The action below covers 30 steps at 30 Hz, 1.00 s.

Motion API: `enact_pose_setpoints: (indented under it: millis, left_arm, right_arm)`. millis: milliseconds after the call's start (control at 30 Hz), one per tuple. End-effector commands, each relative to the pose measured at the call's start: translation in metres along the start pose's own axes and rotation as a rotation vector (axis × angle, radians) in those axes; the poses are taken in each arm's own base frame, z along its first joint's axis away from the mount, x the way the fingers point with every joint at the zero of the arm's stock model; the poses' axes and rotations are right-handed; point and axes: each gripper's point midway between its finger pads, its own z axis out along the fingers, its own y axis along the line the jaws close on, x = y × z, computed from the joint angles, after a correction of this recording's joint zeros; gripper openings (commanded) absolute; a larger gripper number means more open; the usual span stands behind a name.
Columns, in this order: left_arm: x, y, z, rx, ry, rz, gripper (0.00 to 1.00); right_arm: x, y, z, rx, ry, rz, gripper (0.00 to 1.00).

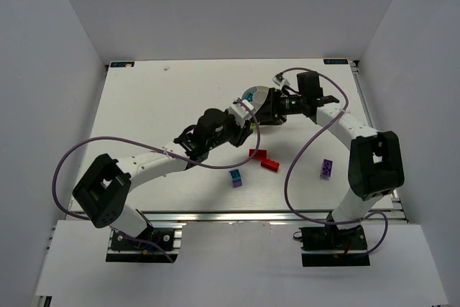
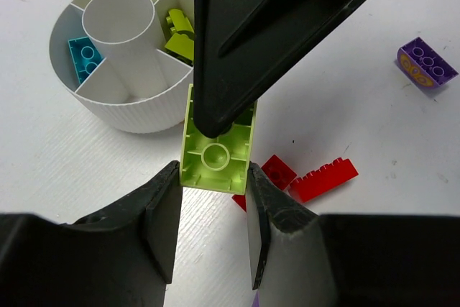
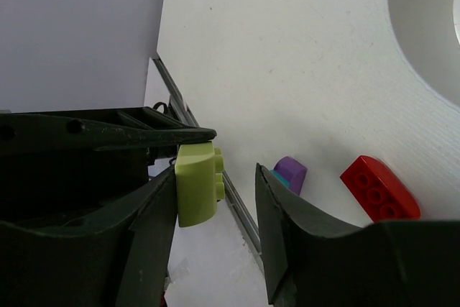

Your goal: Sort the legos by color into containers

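My left gripper (image 2: 213, 177) is shut on a lime green lego (image 2: 215, 152), pinched at its sides well above the table, in front of the round white divided dish (image 2: 136, 116). My right gripper (image 3: 215, 177) is open around the same lime lego (image 3: 195, 185). One of its fingers lies against the brick and the other stands off with a gap. In the top view both grippers meet next to the dish (image 1: 255, 95). One compartment holds a cyan lego (image 2: 85, 55) and another holds lime legos (image 2: 180, 34).
Two red legos (image 2: 323, 177) (image 2: 277, 170) lie on the table just past the held brick. A purple lego (image 2: 426, 62) lies to the right, also seen in the top view (image 1: 326, 168). A cyan-and-purple stack (image 1: 236, 177) sits near the front edge.
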Motion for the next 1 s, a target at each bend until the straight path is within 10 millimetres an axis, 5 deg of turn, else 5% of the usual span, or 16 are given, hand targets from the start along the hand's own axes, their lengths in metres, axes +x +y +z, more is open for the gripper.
enact_pose_setpoints:
  millis: [0,233,300,433,600,700,967]
  left_arm:
    - [-0.032,0.0,-0.002,-0.002,-0.073,0.018,0.07]
    - [-0.033,-0.002,-0.001,0.009,-0.078,0.005,0.12]
    - [-0.033,0.0,-0.001,-0.006,-0.083,-0.006,0.2]
    - [-0.041,0.009,-0.007,-0.063,-0.106,-0.02,0.54]
    - [-0.047,0.03,-0.011,-0.19,-0.091,-0.101,0.73]
    - [-0.05,0.034,-0.014,-0.223,-0.095,-0.15,0.89]
    - [-0.054,0.056,-0.036,-0.372,-0.117,-0.333,0.98]
  right_arm:
    - [-0.008,0.013,0.001,-0.019,0.003,-0.048,0.5]
    - [-0.008,0.019,0.003,-0.055,0.007,-0.07,0.29]
    - [-0.007,0.022,0.003,-0.074,0.011,-0.073,0.2]
    - [-0.006,0.027,0.002,-0.101,0.018,-0.091,0.07]
    - [-0.011,0.023,0.0,-0.082,0.013,-0.153,0.0]
    - [-0.023,0.016,-0.004,-0.055,-0.019,-0.189,0.0]
    - [-0.093,-0.015,-0.041,0.089,-0.18,-0.328,0.0]
